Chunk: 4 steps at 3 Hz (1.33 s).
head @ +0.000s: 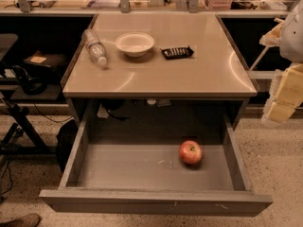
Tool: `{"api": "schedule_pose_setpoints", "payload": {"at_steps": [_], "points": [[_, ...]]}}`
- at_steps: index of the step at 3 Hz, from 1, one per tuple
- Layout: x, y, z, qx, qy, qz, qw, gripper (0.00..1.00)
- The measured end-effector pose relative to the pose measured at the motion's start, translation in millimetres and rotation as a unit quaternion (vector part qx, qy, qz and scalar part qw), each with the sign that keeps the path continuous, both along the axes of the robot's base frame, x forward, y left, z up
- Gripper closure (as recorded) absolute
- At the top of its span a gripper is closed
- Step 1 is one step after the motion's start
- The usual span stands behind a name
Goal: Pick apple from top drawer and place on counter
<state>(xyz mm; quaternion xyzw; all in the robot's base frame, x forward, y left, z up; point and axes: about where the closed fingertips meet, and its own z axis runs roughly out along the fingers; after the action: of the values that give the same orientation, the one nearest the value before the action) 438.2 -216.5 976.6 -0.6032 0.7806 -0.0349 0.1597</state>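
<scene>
Your gripper (285,96) hangs just off the counter's (189,77) right edge, near its front right corner; it is spread fully open. The apple (190,152) lies in the pulled-out top drawer (156,201) below the front edge, open to a reach from above. A bowl (135,43), a bottle (96,48) and a dark wrapped snack bar sit on the glossy top toward the back edge.

Drawer: wide shallow grey metal top drawer (85,150), open, before and below the square beige glossy counter (189,74).
Apple: small round red apple (190,152), in the drawer, right of centre.
Counter rear, left to right: clear plastic bottle (95,48) lying down; round white bowl (135,43); flat black object (177,52).
Gripper: pale two-finger gripper (283,98), right of the counter, apart from the drawer.
</scene>
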Motion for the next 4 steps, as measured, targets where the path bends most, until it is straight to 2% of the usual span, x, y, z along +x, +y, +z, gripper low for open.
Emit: {"api": "schedule_pose_setpoints", "payload": {"at_steps": [1, 2, 3, 4], "points": [[0, 0, 0, 0.000, 0.000, 0.000, 1.0000, 0.00], [11, 11, -20, 0.015, 0.011, 0.023, 0.9995, 0.00], [23, 46, -71, 0.035, 0.024, 0.089, 0.9951, 0.00], [27, 76, -143, 0.062, 0.036, 0.134, 0.9884, 0.00]]}}
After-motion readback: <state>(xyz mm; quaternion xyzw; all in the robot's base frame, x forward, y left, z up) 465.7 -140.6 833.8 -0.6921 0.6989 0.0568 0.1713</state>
